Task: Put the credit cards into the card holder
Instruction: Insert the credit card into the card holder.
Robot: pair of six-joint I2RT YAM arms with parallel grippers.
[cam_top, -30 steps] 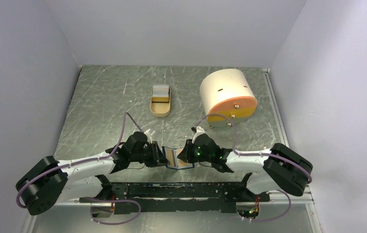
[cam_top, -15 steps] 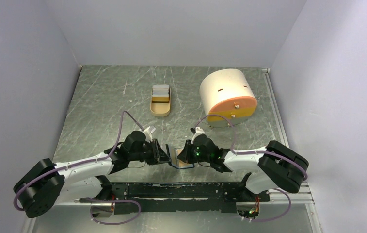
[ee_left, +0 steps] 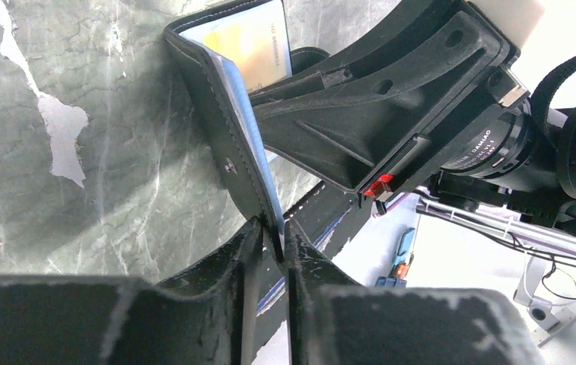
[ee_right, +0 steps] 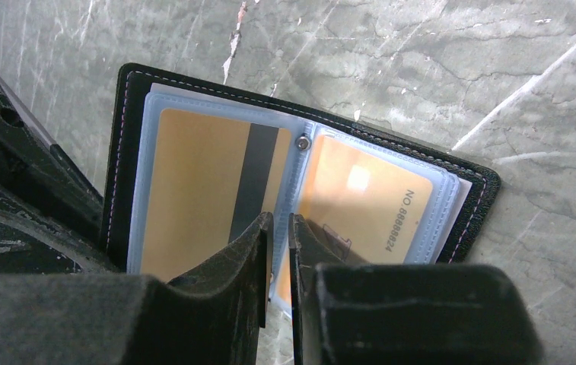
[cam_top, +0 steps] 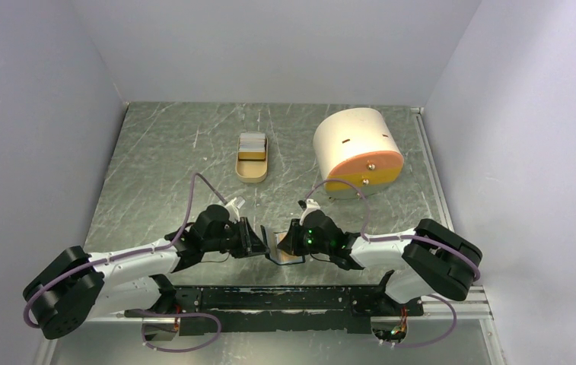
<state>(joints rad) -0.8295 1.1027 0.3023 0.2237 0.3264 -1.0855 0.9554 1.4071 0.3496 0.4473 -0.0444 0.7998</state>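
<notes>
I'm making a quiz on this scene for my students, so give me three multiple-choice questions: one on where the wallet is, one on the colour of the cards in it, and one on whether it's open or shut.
1. Where is the wallet? A in the tray; B between the two hands; C on the cylinder.
2. What colour are the cards in its pockets? A orange; B green; C purple.
3. What state is the wallet in? A snapped shut; B lying flat, untouched; C open, pinched by both hands.

Answers:
1 B: the top view shows it between the left hand and the right hand.
2 A: the right wrist view shows two orange faces.
3 C: each wrist view shows its fingers closed on part of the open wallet.
</notes>
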